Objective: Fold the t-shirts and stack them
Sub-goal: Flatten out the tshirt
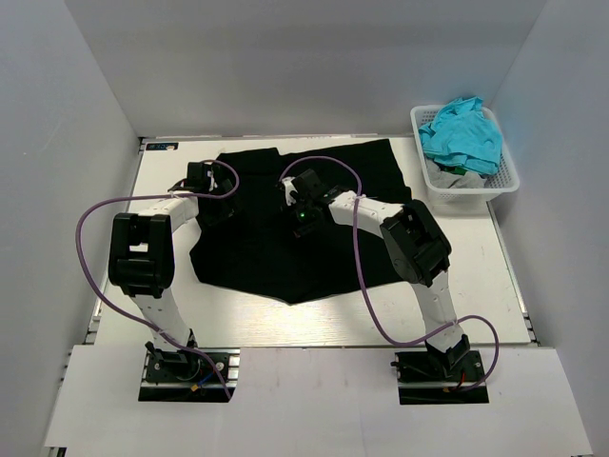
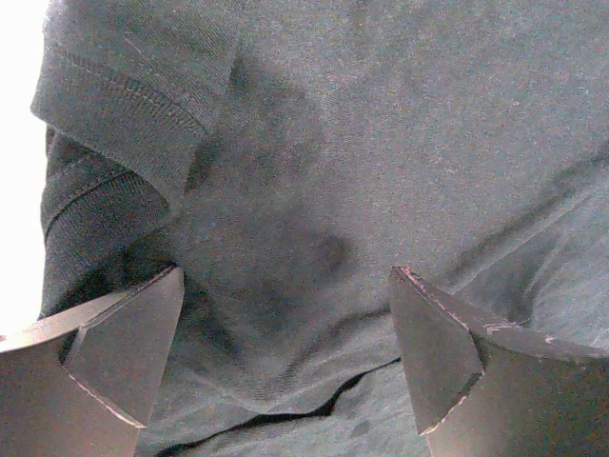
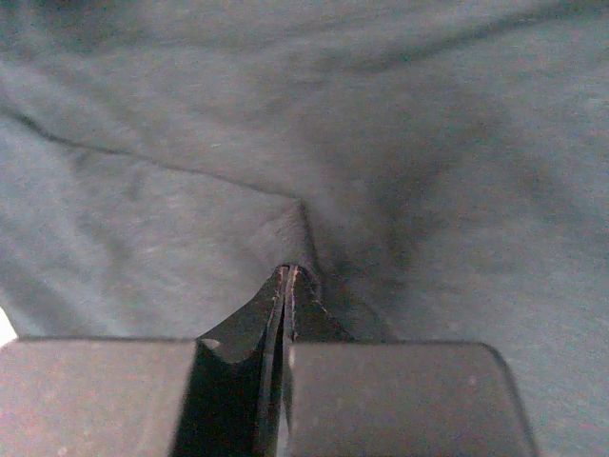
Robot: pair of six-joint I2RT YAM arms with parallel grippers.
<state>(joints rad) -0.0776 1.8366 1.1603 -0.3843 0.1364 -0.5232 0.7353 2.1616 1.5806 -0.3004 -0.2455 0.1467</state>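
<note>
The t-shirt (image 1: pixel 257 257) is spread on the surface (image 1: pixel 314 319). A thin mid-body pinch is gripped by the closed right end effector (image 3: pixel 287 274) and could slip when lifted. The left end effector (image 2: pixel 285 295) is held open over a sleeve (image 2: pixel 124 105).

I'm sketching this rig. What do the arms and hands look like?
The left arm and right arm have white links, bulky black joint housings and black base plates. A purple cable loops along each. The left hand has dark, flat, wedge-shaped fingers with pale worn edges; the right hand looks alike, with a green light.
</note>
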